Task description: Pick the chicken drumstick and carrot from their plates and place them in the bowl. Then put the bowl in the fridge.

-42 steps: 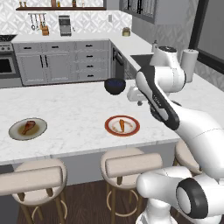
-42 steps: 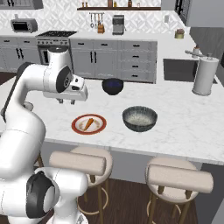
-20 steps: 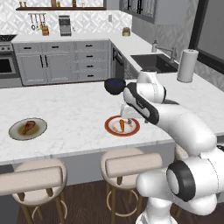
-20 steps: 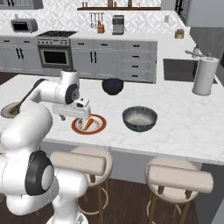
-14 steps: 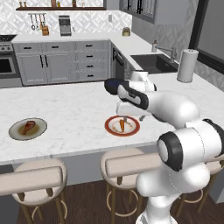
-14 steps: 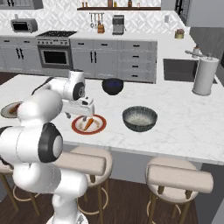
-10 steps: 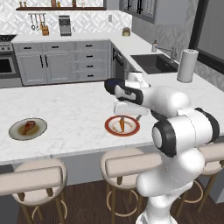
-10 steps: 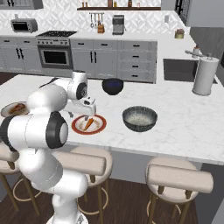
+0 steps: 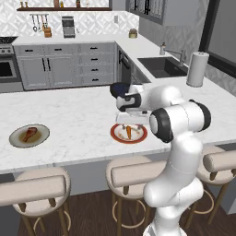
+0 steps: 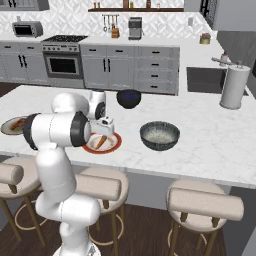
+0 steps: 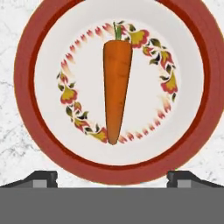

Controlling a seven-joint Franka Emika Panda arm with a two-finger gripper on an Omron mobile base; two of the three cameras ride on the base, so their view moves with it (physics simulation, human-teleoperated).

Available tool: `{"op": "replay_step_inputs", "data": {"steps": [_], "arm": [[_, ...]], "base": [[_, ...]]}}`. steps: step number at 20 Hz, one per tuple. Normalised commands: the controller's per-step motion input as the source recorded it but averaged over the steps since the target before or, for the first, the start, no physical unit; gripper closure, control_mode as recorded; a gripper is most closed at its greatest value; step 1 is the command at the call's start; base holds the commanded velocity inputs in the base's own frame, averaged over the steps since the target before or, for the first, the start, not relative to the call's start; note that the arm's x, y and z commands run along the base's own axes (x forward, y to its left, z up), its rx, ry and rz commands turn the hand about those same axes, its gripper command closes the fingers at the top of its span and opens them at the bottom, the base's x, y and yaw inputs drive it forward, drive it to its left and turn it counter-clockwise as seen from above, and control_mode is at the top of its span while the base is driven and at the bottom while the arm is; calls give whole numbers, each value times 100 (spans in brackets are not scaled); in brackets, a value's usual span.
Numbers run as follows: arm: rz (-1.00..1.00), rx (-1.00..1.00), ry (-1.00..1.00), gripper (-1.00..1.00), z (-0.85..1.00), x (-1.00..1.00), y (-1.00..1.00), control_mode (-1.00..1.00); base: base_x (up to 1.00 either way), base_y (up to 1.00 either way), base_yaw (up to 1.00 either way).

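Far left near the worktop's front edge sits the greenish plate with the drumstick lying on it; in the right base view that plate is partly hidden behind the arm. Toward the middle, close to the front edge, the red-rimmed plate carries the carrot, which lies flat across the plate centre. In the hand view the carrot runs lengthwise, green stub end at the top of that view, tip pointing toward the fingertips, inside a ring of red and yellow floral print on the plate. The gripper hangs straight over this plate, pointing down, jaws spread wide and holding nothing; both tips sit outside the carrot's width, and the carrot lies on the line between them. Cannot tell from the base views whether the tips touch the plate. In the right base view the gripper sits above the carrot and red plate. Behind the plate, further from the front edge, is the small navy bowl, partly hidden by the hand in the left base view. Right of the red plate, just beside it but apart, stands the grey bowl, upright, nothing in it. Toward the worktop's far right end stands a paper towel roll, beside the sink.
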Motion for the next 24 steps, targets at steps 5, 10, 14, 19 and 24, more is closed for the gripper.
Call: {"op": "replay_step_inputs", "data": {"steps": [5, 10, 14, 19, 24], "arm": [[-3, 0, 9, -100, -28, 61, 0, -100], [-3, 0, 3, -100, -29, 53, 0, -100], [-3, 0, 0, -100, -31, 36, 0, -100], [0, 0, 0, -100, -43, -8, 0, -100], [0, 0, 0, 100, -36, 0, 0, -100]], "base": [[0, 0, 0], [0, 0, 0], [0, 0, 0], [0, 0, 0], [0, 0, 0]]}}
